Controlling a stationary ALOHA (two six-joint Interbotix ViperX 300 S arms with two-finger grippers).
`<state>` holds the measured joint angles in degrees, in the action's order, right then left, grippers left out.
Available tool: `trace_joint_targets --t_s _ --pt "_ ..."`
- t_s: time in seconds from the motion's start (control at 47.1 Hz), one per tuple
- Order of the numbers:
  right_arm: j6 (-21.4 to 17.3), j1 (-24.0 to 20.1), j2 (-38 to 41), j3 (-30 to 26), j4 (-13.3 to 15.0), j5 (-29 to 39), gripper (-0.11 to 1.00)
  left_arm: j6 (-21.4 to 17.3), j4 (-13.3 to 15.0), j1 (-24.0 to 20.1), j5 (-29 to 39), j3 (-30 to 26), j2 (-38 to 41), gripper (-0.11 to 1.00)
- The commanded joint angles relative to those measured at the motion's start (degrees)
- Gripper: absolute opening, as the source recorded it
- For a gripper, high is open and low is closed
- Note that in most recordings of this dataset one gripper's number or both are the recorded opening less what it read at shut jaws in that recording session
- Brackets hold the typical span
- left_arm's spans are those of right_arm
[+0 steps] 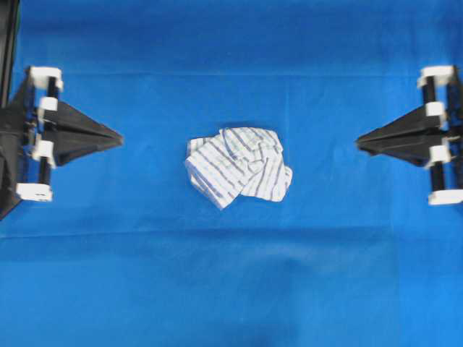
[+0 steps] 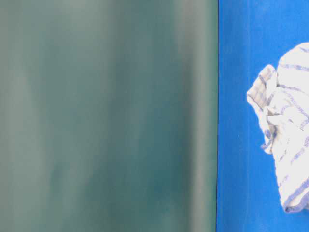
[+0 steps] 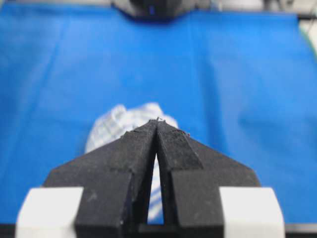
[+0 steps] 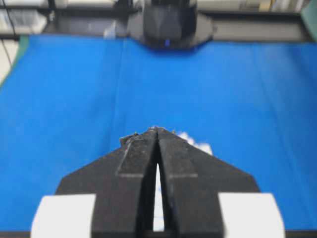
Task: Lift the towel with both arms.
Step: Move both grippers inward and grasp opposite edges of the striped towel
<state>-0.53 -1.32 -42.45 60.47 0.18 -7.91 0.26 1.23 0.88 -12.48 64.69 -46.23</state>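
The towel (image 1: 239,167), a small white cloth with thin blue and grey stripes, lies crumpled in the middle of the blue sheet (image 1: 231,282). My left gripper (image 1: 119,136) points at it from the far left, tips together, holding nothing. My right gripper (image 1: 358,141) points at it from the far right, also shut and empty. Both stand well apart from the cloth. In the left wrist view the towel (image 3: 111,129) shows just beyond the closed left gripper (image 3: 157,120). In the right wrist view the closed right gripper (image 4: 156,129) hides most of the towel (image 4: 198,144). The table-level view catches the towel (image 2: 287,125) at its right edge.
The blue sheet covers the whole work surface. The opposite arm's black base (image 3: 158,7) stands at the sheet's far end in the left wrist view, and the other base (image 4: 168,25) likewise in the right wrist view. A blurred dark green surface (image 2: 106,116) fills the left of the table-level view.
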Motion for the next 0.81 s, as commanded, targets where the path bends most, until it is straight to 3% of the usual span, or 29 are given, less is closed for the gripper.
trace_joint_targets --t_s 0.0,0.106,0.212,0.34,0.424,0.467,0.785 --pt "-0.18 -0.26 3.87 -1.67 -0.44 -0.18 0.0 0.0 0.09 0.88 -1.76 -2.02 3.78 0.01" --pt "-0.44 -0.97 9.93 -3.08 -1.14 0.09 0.01 0.09 0.18 1.58 -2.46 -2.9 8.7 0.06" --pt "-0.97 -1.76 15.64 -5.1 -1.23 0.7 0.04 0.09 0.09 2.2 -2.55 -4.57 14.33 0.3" --pt "-1.05 -2.72 22.94 -8.61 -1.14 3.08 0.39 0.0 0.18 2.37 -2.55 -6.42 21.27 0.69" --pt "-0.97 -3.08 26.89 -10.46 -1.05 3.96 0.61 0.0 0.09 2.46 -2.64 -7.73 25.66 0.86" --pt "-0.97 -3.25 29.44 -11.6 -1.05 3.96 0.65 0.0 0.09 2.55 -2.64 -8.26 27.6 0.87" --pt "-1.05 -3.25 41.84 -16.17 -1.05 3.69 0.61 -0.09 0.09 2.81 -8.88 -11.78 42.89 0.87"
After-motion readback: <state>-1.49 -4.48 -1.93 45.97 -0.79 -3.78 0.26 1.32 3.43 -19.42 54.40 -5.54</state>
